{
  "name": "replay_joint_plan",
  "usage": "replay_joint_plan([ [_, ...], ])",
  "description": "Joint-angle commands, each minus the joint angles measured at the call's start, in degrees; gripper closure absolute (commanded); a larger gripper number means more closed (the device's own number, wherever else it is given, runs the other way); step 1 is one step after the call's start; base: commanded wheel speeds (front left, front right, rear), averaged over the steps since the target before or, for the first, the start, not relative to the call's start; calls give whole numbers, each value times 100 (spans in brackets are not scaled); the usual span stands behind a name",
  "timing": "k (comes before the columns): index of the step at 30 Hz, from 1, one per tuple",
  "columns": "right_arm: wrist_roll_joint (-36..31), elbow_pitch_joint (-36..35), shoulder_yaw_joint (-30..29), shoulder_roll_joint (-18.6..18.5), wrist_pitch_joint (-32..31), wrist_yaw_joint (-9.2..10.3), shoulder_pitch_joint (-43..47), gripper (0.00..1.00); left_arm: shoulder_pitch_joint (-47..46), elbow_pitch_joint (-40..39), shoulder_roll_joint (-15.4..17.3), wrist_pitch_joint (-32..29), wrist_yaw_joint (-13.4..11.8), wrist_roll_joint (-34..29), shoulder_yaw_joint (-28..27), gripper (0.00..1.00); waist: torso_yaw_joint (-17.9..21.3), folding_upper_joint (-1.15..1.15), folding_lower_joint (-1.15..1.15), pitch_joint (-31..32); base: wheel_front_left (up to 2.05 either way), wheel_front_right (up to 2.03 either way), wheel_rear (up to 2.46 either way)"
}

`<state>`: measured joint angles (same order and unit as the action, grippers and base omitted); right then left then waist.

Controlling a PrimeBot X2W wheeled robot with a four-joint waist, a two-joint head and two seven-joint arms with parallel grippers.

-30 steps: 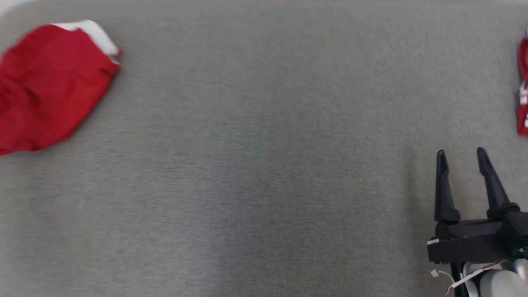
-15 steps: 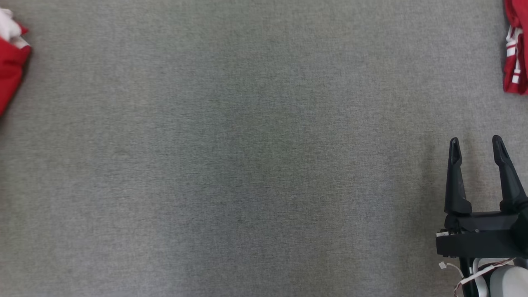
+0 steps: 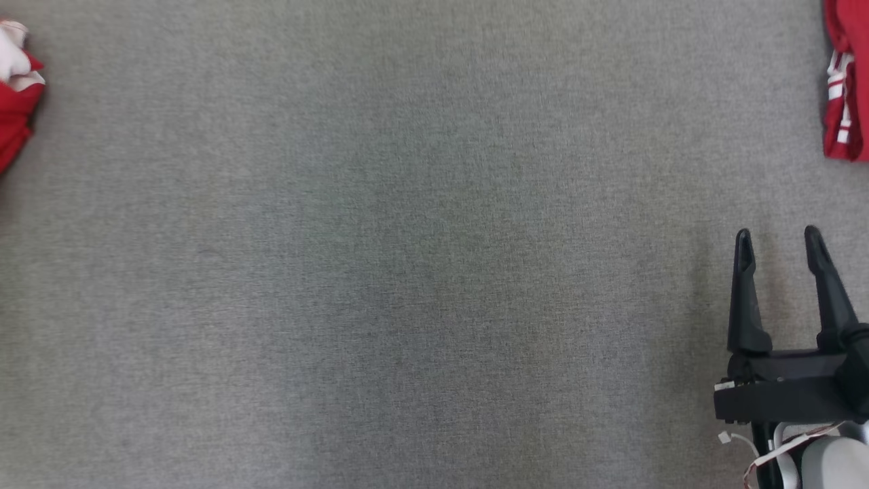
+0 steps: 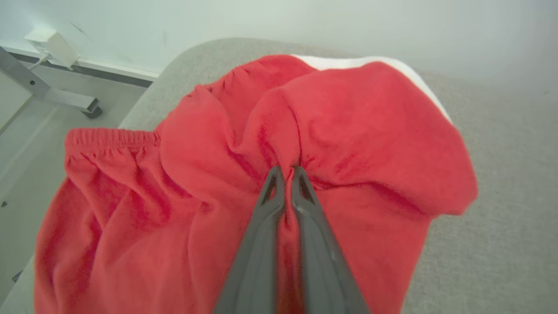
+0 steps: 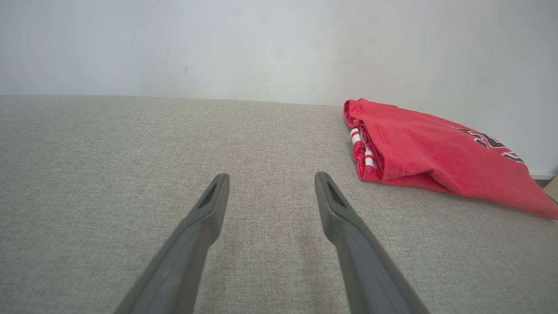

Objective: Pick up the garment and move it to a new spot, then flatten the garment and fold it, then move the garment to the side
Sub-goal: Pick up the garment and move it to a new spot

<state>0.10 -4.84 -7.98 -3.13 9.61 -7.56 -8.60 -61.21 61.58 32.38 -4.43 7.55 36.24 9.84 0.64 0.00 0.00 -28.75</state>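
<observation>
Stretching wide, the grey fabric-covered worktop point(image 3: 407, 238) holds a crumpled red garment point(image 4: 357, 131) with a white edge at its far left corner, a folded red shirt point(image 5: 436, 152) with white stripes far right, the left claw point(image 4: 287, 172) pinching a garment fold, the right claw point(image 3: 777, 234) gaping, empty.

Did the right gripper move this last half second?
No: the right gripper keeps its place below the folded red shirt; the view itself shifted slightly.
</observation>
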Motion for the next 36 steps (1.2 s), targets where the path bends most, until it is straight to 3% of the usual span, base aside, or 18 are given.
replay_joint_plan([
  [1,58,74,-11,12,59,17,55,0,-118,-73,37,249,-18,-53,61,100,-99,0,0,199,0,0,0],
  [10,233,734,104,17,243,17,173,0,-628,-780,-67,1363,-17,-227,637,100,-200,0,0,1049,0,0,0],
  [18,387,1053,169,24,367,17,316,0,-883,-1549,-368,1423,-17,-173,1204,100,86,0,0,1474,0,0,0],
  [27,565,1355,348,27,499,17,378,0,-812,-2473,-1061,1237,-16,-32,1834,100,709,0,0,1679,0,0,0],
  [36,708,1551,460,28,559,17,346,0,322,-2963,-1947,1338,-125,29,2464,100,962,0,0,1784,0,0,0],
])
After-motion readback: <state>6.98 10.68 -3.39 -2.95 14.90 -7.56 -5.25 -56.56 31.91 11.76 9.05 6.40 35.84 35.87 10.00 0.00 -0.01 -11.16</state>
